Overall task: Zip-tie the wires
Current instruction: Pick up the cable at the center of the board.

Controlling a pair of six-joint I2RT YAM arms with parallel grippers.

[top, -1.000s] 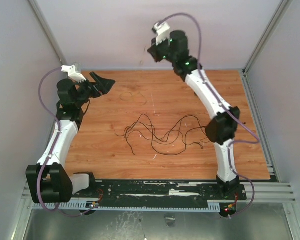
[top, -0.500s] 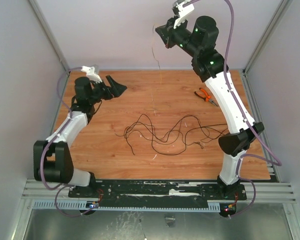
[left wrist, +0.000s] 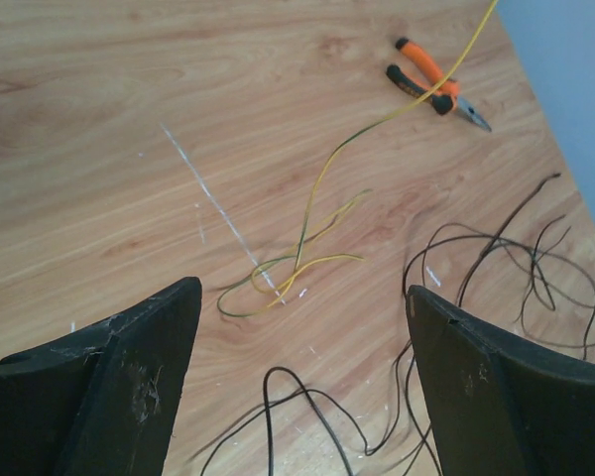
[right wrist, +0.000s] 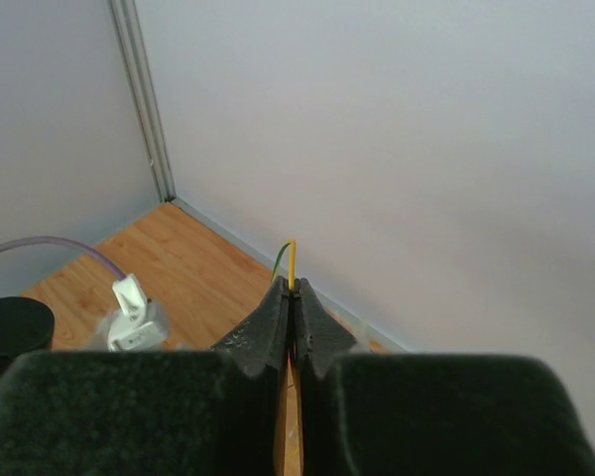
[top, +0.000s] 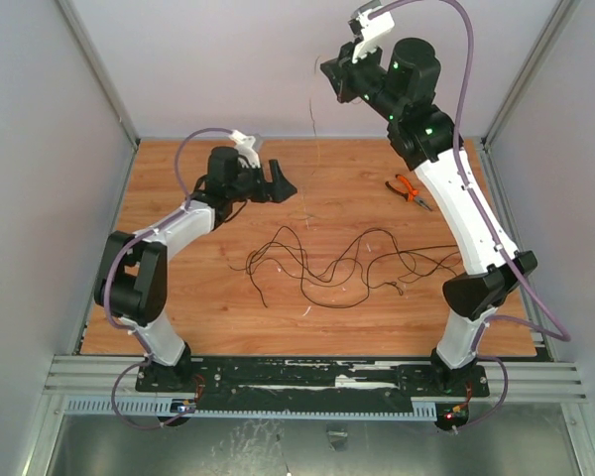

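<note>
On the wooden table [top: 178, 288], near its centre, the wires [top: 327, 263] are lying flat as a loose black tangle, with neither arm touching them. The left gripper [top: 278, 182] is hovering over the boards just behind the tangle, left of centre, its jaws standing wide apart and holding nothing. The right gripper [top: 330, 77] is hanging high against the back wall, its jaws pressing together on a yellow-green strand [top: 314, 111] that is trailing down towards the table. The left wrist view is showing what the overhead view barely does: that strand's lower end looping on the boards beside the black tangle, with orange-handled pliers [left wrist: 431, 84] lying beyond. Only the right wrist view is showing the strand's tip poking up between the closed fingers.
</note>
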